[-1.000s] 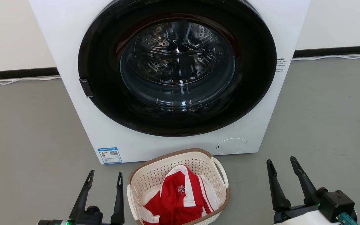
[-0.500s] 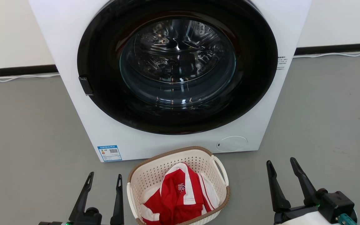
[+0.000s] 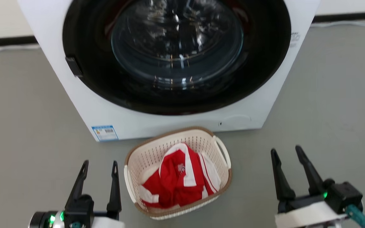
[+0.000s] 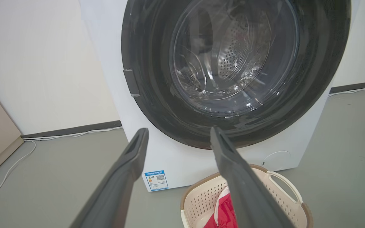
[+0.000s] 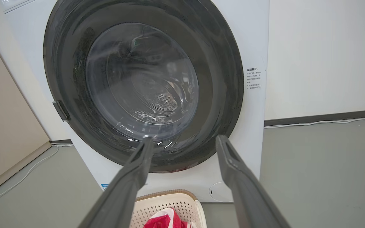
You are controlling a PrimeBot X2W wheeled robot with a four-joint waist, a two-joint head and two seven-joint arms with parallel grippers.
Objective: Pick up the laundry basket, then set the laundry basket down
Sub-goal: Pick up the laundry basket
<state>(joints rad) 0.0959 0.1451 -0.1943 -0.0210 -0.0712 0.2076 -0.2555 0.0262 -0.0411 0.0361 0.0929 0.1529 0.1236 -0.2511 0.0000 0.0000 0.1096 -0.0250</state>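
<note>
Head view: laundry basket (image 3: 152,156) on grey floor (image 3: 27,110) before washer (image 3: 112,117); left fingers (image 3: 114,186), right fingers (image 3: 279,177) apart.

Before me: white washer (image 3: 131,125), round dark door (image 3: 176,47) shut, on grey floor (image 3: 328,95); blue label (image 3: 105,133) lower left; crumpled red-and-white shirt (image 3: 176,180).

Cream perforated laundry basket (image 3: 144,158), brown rim, upright on floor, holding red-white garment
</note>
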